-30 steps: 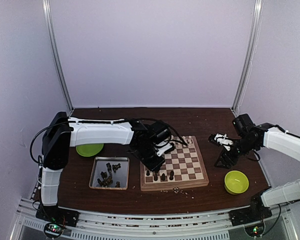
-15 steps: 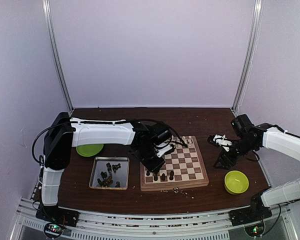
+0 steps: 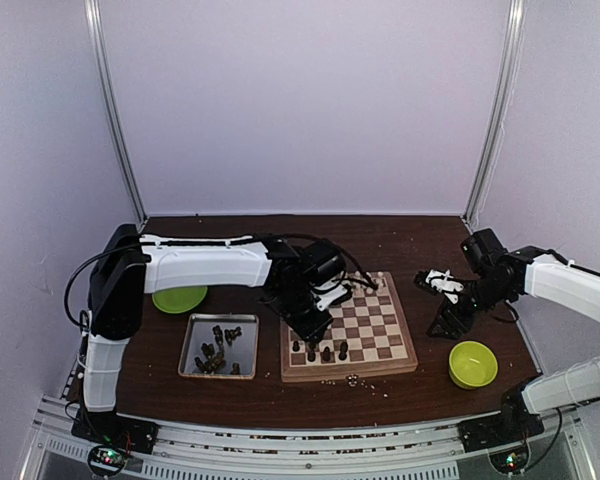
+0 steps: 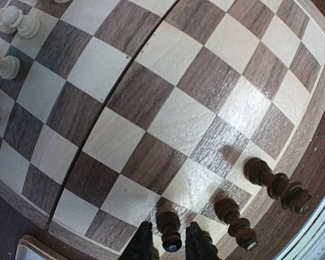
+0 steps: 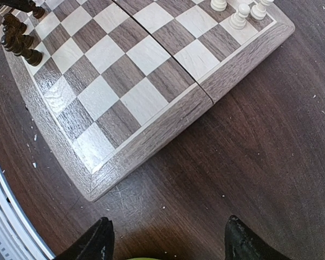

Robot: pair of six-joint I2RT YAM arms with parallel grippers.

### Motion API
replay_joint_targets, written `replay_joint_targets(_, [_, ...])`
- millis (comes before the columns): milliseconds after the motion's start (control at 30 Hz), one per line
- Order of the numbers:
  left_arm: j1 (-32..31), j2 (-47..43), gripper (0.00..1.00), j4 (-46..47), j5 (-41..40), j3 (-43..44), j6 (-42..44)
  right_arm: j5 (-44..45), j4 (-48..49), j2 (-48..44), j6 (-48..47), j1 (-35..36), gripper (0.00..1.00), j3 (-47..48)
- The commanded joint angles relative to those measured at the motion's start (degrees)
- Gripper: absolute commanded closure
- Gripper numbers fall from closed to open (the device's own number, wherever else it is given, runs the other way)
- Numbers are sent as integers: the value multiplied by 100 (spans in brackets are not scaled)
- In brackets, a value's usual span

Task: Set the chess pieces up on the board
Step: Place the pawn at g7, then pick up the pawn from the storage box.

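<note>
The board (image 3: 365, 330) lies at the table's middle; it also shows in the left wrist view (image 4: 168, 114) and the right wrist view (image 5: 135, 81). Several dark chess pieces (image 3: 326, 353) stand along its near edge. My left gripper (image 3: 305, 328) hangs over the board's near left corner. In the left wrist view its gripper (image 4: 170, 246) straddles an upright dark pawn (image 4: 169, 227), with a thin gap on each side. Two more dark pieces (image 4: 235, 222) stand to the right. More dark pieces (image 3: 215, 355) lie in the tray. My right gripper (image 5: 170, 241) is wide open and empty over bare table, right of the board.
A silver tray (image 3: 193, 372) sits left of the board. A green bowl (image 3: 178, 298) lies behind the tray and another green bowl (image 3: 472, 363) near my right gripper (image 3: 446, 325). Cream pieces (image 3: 377, 282) stand at the board's far edge. A few crumbs lie in front of the board.
My left gripper has hardly moved over the board's near left corner. The right arm has hardly moved.
</note>
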Motion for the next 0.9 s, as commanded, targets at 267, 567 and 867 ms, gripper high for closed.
replay_joint_targets(267, [268,-1590,70,-278,-1998,-370,-104,117,-56,-10,-51,37,30,127])
replay_joint_targets(567, [1281,-3107,71,189,-2107,-2800,-518,137,-51,57,-60,40,30,132])
replay_joint_targets(867, [1771,-3542,63,976,-1466,-3828,-408,230,-22,271,-34,32,30,137])
